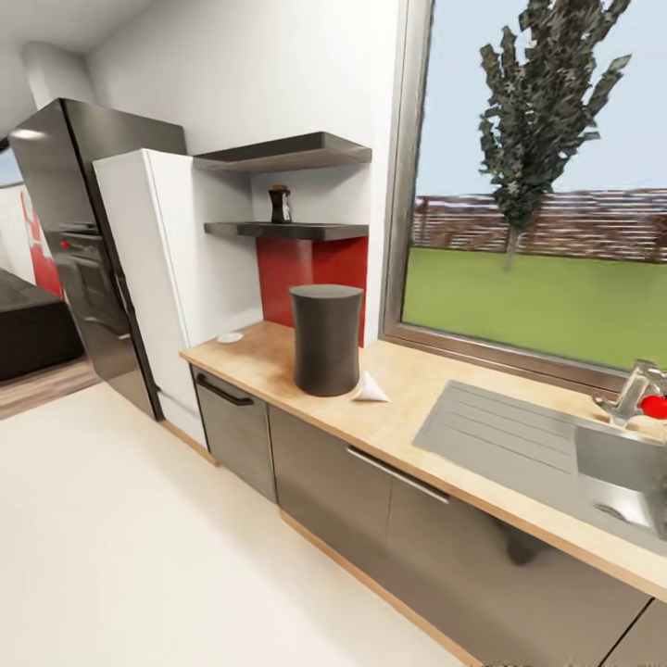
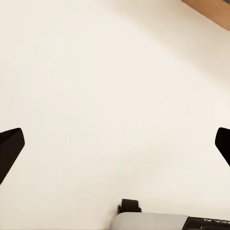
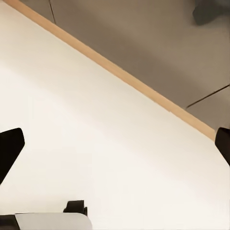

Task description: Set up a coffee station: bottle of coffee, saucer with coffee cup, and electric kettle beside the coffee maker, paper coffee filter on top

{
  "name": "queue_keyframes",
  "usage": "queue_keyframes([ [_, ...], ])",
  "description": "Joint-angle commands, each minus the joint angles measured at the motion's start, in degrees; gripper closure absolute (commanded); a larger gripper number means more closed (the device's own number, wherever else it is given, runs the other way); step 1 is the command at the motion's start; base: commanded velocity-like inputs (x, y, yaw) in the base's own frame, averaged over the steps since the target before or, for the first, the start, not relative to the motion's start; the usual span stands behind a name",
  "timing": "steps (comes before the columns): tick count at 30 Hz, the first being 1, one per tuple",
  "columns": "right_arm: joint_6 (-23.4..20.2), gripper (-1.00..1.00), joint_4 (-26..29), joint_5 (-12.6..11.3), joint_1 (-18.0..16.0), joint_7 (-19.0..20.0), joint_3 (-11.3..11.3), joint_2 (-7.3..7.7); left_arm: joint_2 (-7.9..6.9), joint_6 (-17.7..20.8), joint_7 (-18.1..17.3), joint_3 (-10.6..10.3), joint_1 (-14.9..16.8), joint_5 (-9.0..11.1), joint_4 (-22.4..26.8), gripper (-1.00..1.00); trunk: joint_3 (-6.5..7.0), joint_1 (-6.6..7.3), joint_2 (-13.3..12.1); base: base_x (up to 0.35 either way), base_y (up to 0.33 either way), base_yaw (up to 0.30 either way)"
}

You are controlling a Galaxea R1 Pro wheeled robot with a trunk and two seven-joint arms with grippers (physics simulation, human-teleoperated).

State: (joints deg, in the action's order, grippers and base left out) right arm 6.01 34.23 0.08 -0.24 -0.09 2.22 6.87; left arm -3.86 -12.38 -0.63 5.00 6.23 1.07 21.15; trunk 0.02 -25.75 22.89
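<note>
The tall dark grey coffee maker [image 1: 326, 338] stands on the tan countertop [image 1: 408, 408]. A white paper coffee filter [image 1: 371, 389] lies on the counter just right of its base. The small dark bottle of coffee [image 1: 279, 204] stands on the thin dark kitchen shelf [image 1: 296, 231] above and behind the machine. A small white saucer [image 1: 230, 337] lies at the counter's far left end. The coffee cup and electric kettle are out of view. My left gripper [image 2: 115, 148] and right gripper [image 3: 115, 148] are open over the pale floor, holding nothing.
A thicker dark board [image 1: 287, 152] hangs above the shelf. A white fridge [image 1: 162, 278] and a dark oven tower [image 1: 79, 241] stand left of the counter. A steel sink [image 1: 574, 454] with a tap [image 1: 635, 394] lies at the right, under a large window. Grey cabinet fronts [image 1: 371, 500] face the pale floor.
</note>
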Motion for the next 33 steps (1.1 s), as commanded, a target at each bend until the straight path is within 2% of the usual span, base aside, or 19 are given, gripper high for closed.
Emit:
queue_keyframes([
  [1,0.18,-1.00,-0.04,0.01,-0.02,-0.01,0.06,-0.03,0.02,-0.19,-0.07,0.10,0.01,0.10,-0.06,-1.00,-0.02,-0.03,0.03,0.131,0.320,-0.276],
  [7,0.13,-1.00,-0.92,0.05,-0.02,0.04,0.06,-0.06,-0.05,-0.19,-0.08,0.17,0.01,0.08,-0.06,-1.00,-0.02,-0.03,0.03,0.123,0.324,-0.282],
  [9,0.09,-1.00,-3.53,0.05,-0.02,0.08,0.06,-0.04,-0.05,-0.19,-0.08,0.18,0.01,0.08,-0.06,-1.00,-0.02,-0.03,0.03,0.120,0.325,-0.284],
  [13,0.06,-1.00,-13.87,0.03,-0.02,0.02,0.13,0.01,-0.04,-0.17,-0.08,0.18,0.01,0.08,-0.06,-1.00,-0.02,-0.03,0.03,0.119,0.326,-0.284],
  [16,0.06,-1.00,-18.49,0.06,-0.02,-0.04,0.14,0.05,-0.08,-0.15,-0.08,0.18,0.01,0.06,-0.06,-1.00,-0.02,-0.03,0.03,0.119,0.326,-0.284],
  [24,-0.02,-1.00,-20.76,0.35,-0.02,0.11,-0.39,0.05,-0.07,-0.17,-0.08,0.18,-0.01,-0.01,-0.06,-1.00,-0.02,-0.03,0.03,0.146,0.302,-0.114],
  [33,-0.04,-1.00,-20.85,0.53,-0.02,0.26,-0.47,-0.01,0.04,-0.18,-0.08,0.10,-0.08,-0.12,-0.06,-1.00,-0.02,-0.03,0.03,0.039,0.056,-0.006],
])
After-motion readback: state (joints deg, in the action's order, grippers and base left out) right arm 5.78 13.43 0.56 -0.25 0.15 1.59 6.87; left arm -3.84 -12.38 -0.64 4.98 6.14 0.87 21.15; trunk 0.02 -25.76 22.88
